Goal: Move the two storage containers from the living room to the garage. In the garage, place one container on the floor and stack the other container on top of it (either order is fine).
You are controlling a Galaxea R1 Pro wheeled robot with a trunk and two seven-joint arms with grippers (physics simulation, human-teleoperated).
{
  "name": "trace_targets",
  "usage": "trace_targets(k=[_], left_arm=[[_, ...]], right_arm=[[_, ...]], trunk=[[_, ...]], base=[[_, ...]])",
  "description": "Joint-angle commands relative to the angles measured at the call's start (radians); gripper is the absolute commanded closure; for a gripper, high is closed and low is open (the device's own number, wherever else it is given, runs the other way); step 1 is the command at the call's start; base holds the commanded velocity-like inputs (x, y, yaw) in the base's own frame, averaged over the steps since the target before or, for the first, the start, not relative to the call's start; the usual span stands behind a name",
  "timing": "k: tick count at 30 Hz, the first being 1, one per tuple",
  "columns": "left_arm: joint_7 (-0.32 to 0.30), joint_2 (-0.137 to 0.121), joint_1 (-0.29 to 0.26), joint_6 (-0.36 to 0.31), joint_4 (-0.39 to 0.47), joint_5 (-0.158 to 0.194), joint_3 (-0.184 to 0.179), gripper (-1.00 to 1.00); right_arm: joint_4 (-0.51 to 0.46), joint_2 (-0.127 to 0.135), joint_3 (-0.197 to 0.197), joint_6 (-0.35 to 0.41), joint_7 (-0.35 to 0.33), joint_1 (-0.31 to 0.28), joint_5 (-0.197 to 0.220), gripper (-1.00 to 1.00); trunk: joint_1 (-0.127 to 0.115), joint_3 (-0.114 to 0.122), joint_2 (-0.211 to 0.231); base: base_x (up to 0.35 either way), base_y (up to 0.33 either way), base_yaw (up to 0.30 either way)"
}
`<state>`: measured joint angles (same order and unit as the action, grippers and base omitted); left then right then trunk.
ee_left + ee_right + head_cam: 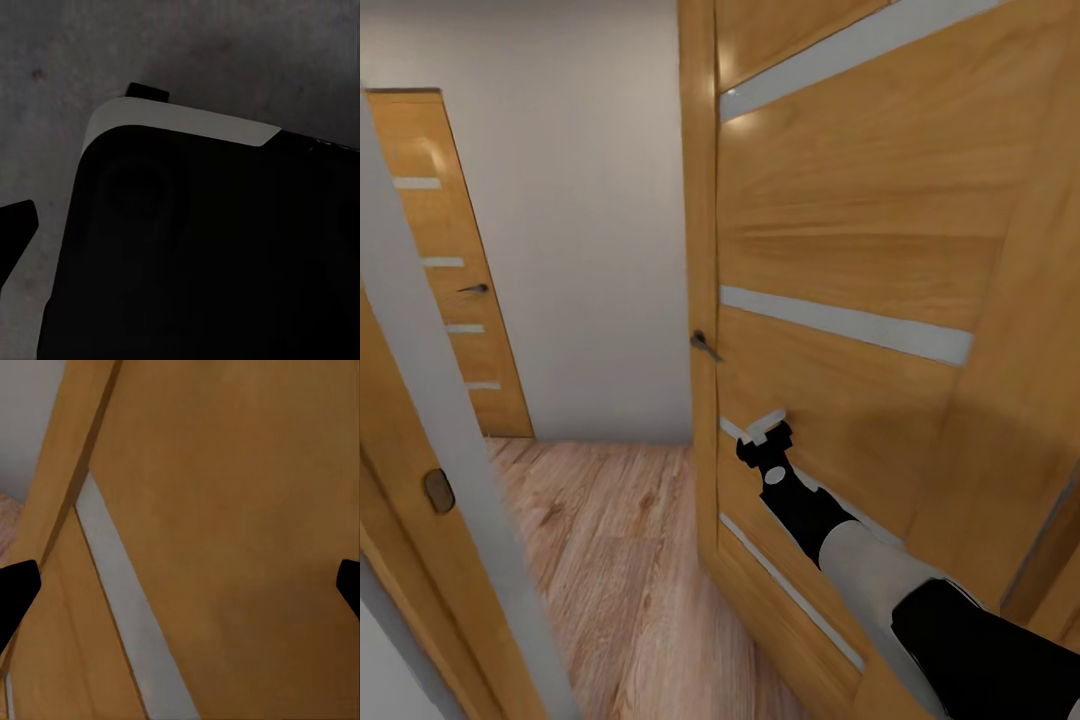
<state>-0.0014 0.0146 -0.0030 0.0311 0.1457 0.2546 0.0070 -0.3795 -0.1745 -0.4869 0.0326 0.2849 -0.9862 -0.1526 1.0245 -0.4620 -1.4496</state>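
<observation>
**Right claw pressed to an orange door, no bins in sight**

Right gripper (768,436) reached out against the face of the orange wooden door (860,250), which stood open at the right and blocked most of the scene there. At the far left a second, similar door (445,270) sat shut in the pale wall (580,200), with a near door frame (440,450) cutting across the left edge. Light wood plank floor (610,560) ran between them. In the right wrist view the fingertips (15,592) sat wide apart, empty, with the door and one glass slit (127,607) close ahead. The left wrist view showed a dark rounded body (202,247) over grey speckled ground (225,52); whether the left claw was spread or closed could not be made out. Neither storage container appeared.
</observation>
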Motion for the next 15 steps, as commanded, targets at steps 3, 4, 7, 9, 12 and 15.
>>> trace_targets(k=[3,4,7,9,12,15], left_arm=[[0.000,-0.001,0.000,0.002,0.000,0.006,0.001,-1.00],[0.000,-0.001,0.000,0.002,0.000,0.006,0.001,-1.00],[0.000,-0.002,0.000,0.001,0.000,0.006,0.001,-1.00],[0.000,-0.002,0.000,0.001,0.000,0.006,0.001,-1.00],[0.000,-0.002,0.000,0.002,0.000,0.006,0.001,-1.00],[0.000,-0.002,0.000,0.001,0.000,0.006,0.001,-1.00]], right_arm=[[0.000,0.000,0.000,0.002,0.005,-0.002,-0.014,-1.00],[0.000,0.000,0.000,0.001,0.004,-0.002,-0.014,-1.00],[0.000,0.000,0.000,0.001,0.001,-0.002,-0.013,-1.00],[0.000,0.000,0.001,0.001,0.000,-0.002,-0.013,-1.00],[0.001,0.000,0.001,0.004,0.004,-0.002,-0.012,-1.00],[0.001,0.000,0.000,0.006,0.010,-0.002,-0.010,-1.00]], trunk=[[0.000,-0.001,0.000],[0.000,-0.001,0.000],[0.000,-0.001,0.000],[0.000,-0.001,0.000],[0.000,-0.001,0.000],[0.000,-0.001,0.000]], base=[[0.283,0.000,0.000],[0.299,0.000,0.000],[0.307,0.000,0.000],[0.313,0.000,0.000],[0.314,0.000,0.000],[0.306,0.000,0.000]])
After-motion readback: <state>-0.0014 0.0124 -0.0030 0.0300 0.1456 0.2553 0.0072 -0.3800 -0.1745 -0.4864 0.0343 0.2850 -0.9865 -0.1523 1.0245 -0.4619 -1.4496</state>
